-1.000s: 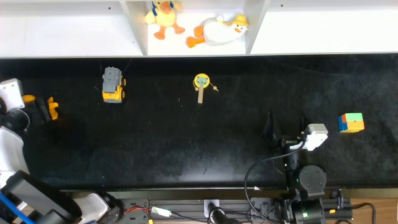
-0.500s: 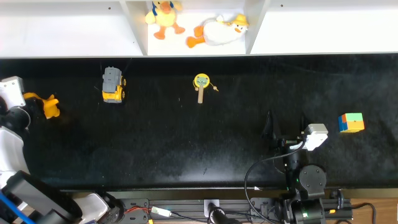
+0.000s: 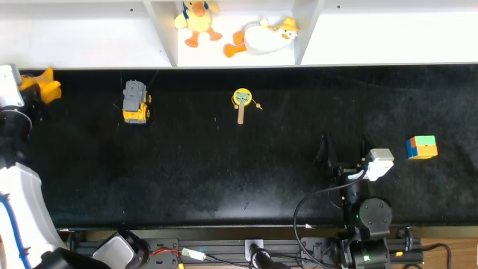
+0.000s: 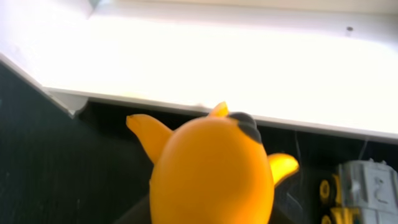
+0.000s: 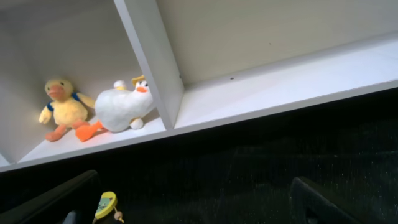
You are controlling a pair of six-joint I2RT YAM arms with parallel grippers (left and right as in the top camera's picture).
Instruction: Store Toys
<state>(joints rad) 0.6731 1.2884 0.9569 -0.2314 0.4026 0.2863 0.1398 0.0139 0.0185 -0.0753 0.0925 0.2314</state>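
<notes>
Orange toy (image 3: 41, 84) pinched in left gripper (image 3: 33, 91) jaws, held up at surface (image 3: 224, 172) 10 o'clock, just short of white shelf (image 3: 82, 37) lip. Best carried toward 12 o'clock, kept above lip, released well inside left compartment. Right gripper (image 3: 342, 152) jaws spread wide, nothing held, at 4 o'clock. Yellow truck (image 3: 135, 102) at toy's 3 o'clock, near but apart; rattle (image 3: 241, 101) and colour cube (image 3: 421, 147) farther off. Plush ducks (image 3: 197, 19) in middle compartment. Probably only lip in the way.

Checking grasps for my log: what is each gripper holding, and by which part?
The left gripper holds the orange toy by its rounded body; the exact spot is hidden. The right gripper is open and empty.
</notes>
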